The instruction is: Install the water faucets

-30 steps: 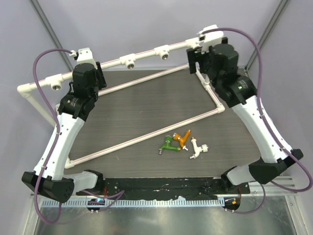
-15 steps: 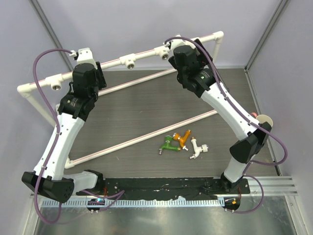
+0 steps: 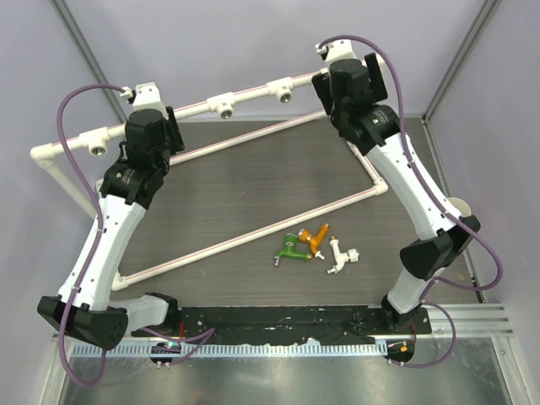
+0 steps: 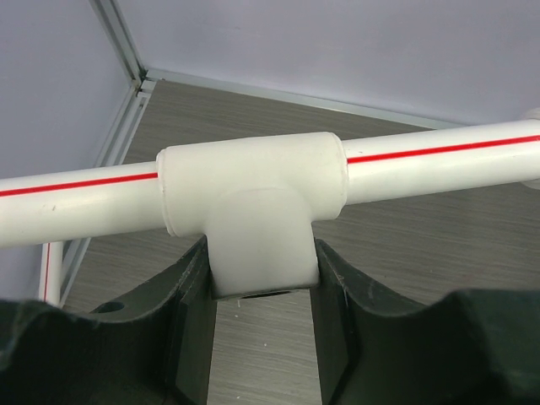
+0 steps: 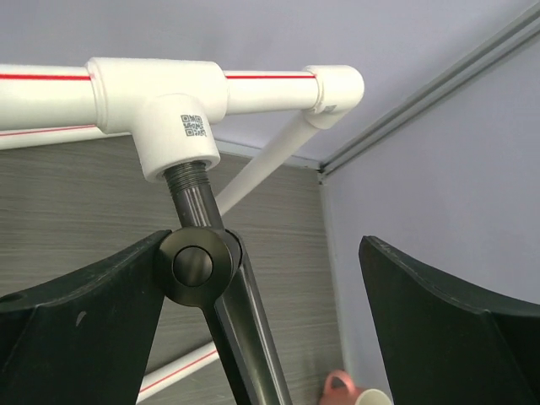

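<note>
Right gripper (image 5: 266,245) gaped wide, empty, the one black faucet (image 5: 196,266) between its jaws, hard by one finger. Left gripper (image 4: 261,253) clamped a tee socket (image 4: 253,202). One green faucet (image 3: 291,249), one orange faucet (image 3: 318,238) and one white faucet (image 3: 340,256) lay well apart from both.

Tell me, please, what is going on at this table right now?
The left gripper is clamped on a tee socket of the white plastic pipe frame, apparently steadying it. The right gripper stands open around the long black metal faucet, whose threaded end sits in the frame's end socket. A green plastic faucet, an orange plastic faucet and a white plastic faucet lie together on the table, not yet installed.
</note>
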Tool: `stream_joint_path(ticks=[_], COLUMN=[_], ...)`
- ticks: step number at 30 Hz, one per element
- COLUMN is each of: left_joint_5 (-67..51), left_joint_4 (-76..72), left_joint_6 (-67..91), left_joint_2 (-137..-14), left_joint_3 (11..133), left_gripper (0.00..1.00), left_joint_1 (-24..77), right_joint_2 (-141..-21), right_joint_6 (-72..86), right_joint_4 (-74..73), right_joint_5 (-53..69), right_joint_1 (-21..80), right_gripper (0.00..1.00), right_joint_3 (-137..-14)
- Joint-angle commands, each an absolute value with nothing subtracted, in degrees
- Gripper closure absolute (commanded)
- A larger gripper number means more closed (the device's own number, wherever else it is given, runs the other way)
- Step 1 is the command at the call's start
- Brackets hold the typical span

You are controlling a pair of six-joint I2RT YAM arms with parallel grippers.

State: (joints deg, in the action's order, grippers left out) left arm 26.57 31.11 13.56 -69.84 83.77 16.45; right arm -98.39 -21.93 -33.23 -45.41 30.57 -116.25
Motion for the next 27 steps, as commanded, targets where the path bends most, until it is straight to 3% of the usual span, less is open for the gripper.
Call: stream_joint_path(ticks=[1, 8, 14, 17, 18, 23, 27], left_joint_5=[29.8, 29.7, 29.6, 29.6, 29.6, 29.4, 29.2], left_joint_4=[30.1, 30.1, 30.1, 30.1, 30.1, 30.0, 30.1], left_joint_6=[14.0, 14.0, 14.0, 14.0, 14.0, 14.1, 14.1], left_joint_2=[-67.6, -67.7, -67.8, -67.8, -67.8, -67.9, -67.8], left_joint_3=[83.9, 83.9, 83.9, 83.9, 83.9, 83.9, 83.9], left_gripper=[1.0, 1.0, 1.0, 1.0, 1.0, 1.0, 1.0], left_joint_1=[14.4, 14.4, 14.3, 14.3, 14.3, 14.2, 14.2], right_joint_2=[-94.0, -92.5, -93.3, -93.3, -93.3, -92.0, -90.3], right_joint_6=[-13.1, 1.6, 11.2, 16.3, 17.6, 28.9, 40.0], right_joint_4=[-36.6, -38.8, -37.8, -34.2, -33.3, -23.3, -11.0], right_joint_5=[-39.7, -14.1, 5.1, 12.3, 14.0, 26.5, 34.2], right_joint_1=[23.7, 11.6, 5.1, 2.3, 1.6, -4.1, -7.4], right_gripper=[0.04, 0.07, 0.22, 0.39, 0.51, 0.89, 0.99], right_joint_3=[-119.7, -117.3, -115.2, -111.9, -110.8, -101.0, -91.5])
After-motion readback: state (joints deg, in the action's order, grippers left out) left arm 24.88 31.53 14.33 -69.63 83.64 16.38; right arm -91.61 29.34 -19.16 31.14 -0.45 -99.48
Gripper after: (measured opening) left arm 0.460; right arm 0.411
